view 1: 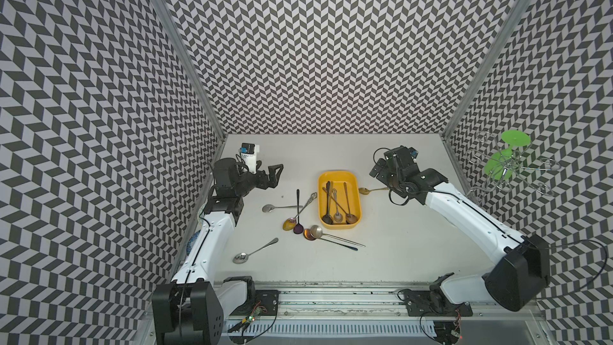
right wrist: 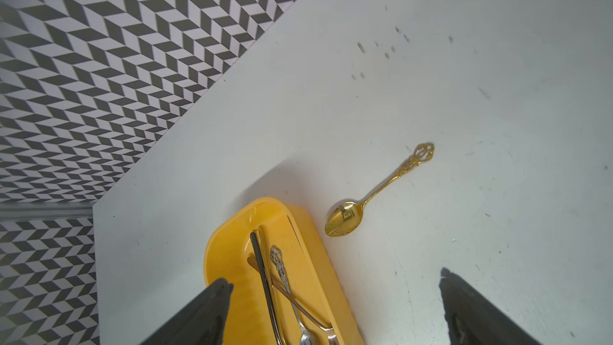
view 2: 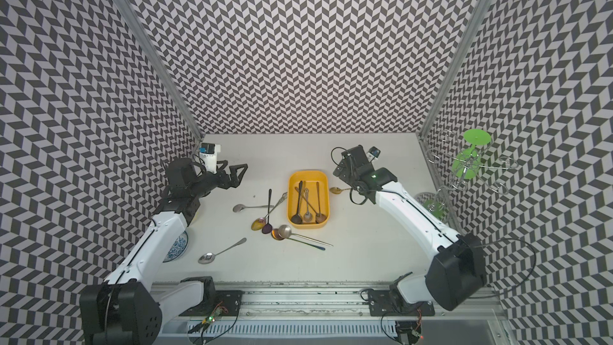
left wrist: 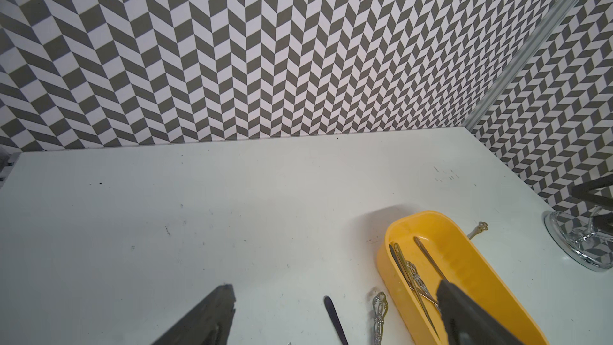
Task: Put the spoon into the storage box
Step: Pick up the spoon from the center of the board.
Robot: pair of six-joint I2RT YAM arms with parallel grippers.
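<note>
The yellow storage box (view 1: pixel 338 227) (view 2: pixel 306 226) (left wrist: pixel 481 270) (right wrist: pixel 229 260) lies mid-table with five spoons inside it. A gold spoon (view 1: pixel 365 190) (view 2: pixel 335 190) (right wrist: pixel 381 190) rests on the table just right of the box. Several more spoons (view 1: pixel 297 210) are scattered left of and in front of the box, among them a silver one (view 1: pixel 253 252) near the front. My left gripper (view 1: pixel 270 174) (view 2: pixel 234 174) (left wrist: pixel 335 290) hovers open at the back left, holding nothing. Open too and empty, my right gripper (view 1: pixel 376 170) (view 2: pixel 341 167) (right wrist: pixel 335 278) hangs just right of the box's far end, close to the gold spoon.
A patterned plate (view 2: pixel 179 247) lies partly under the left arm at the table's left edge. A wire rack with a green piece (view 1: pixel 507 160) stands by the right wall, its shiny base (left wrist: pixel 580 243) on the table. Patterned walls close three sides.
</note>
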